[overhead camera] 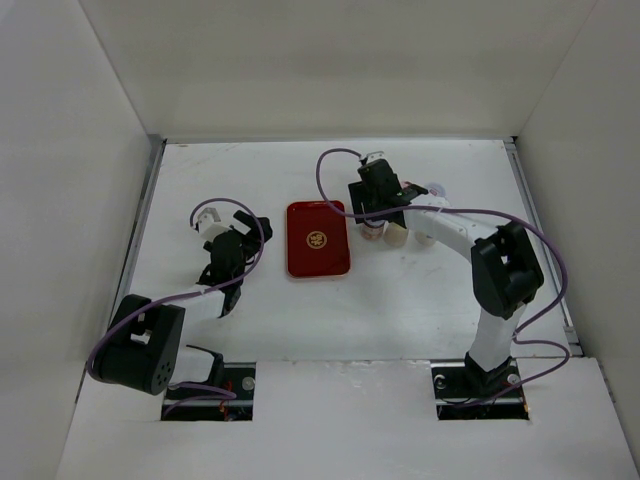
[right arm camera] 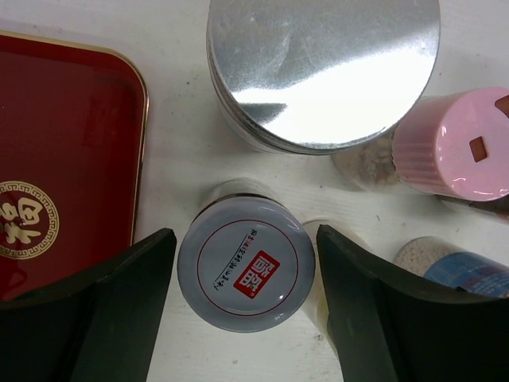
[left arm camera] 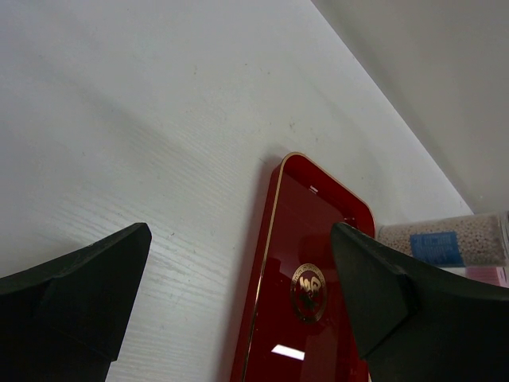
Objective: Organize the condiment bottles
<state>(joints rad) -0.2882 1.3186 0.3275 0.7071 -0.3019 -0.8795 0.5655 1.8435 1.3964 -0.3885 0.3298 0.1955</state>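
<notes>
White bench (overhead camera: 420,300), boxed in by plain white walls (overhead camera: 300,60). The grey-capped jar (right arm camera: 246,263) stands upright, long axis vertical, directly between the right jaws. They are partly open and so near its sides (a sliver at most) that I cannot tell whether they grip. Beyond them stand a silver-lidded jar (right arm camera: 322,72) and a pink-capped jar (right arm camera: 457,143). A blue-labelled jar (right arm camera: 461,267) of pale grains sits to their right, the red tray (right arm camera: 64,143) to their left. The left jaws gape wide, holding nothing.

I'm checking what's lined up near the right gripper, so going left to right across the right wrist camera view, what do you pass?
red tray → grey-capped jar → pink-capped bottle. The silver lid and the blue-labelled jar overlap these sideways, so they are left out.
</notes>
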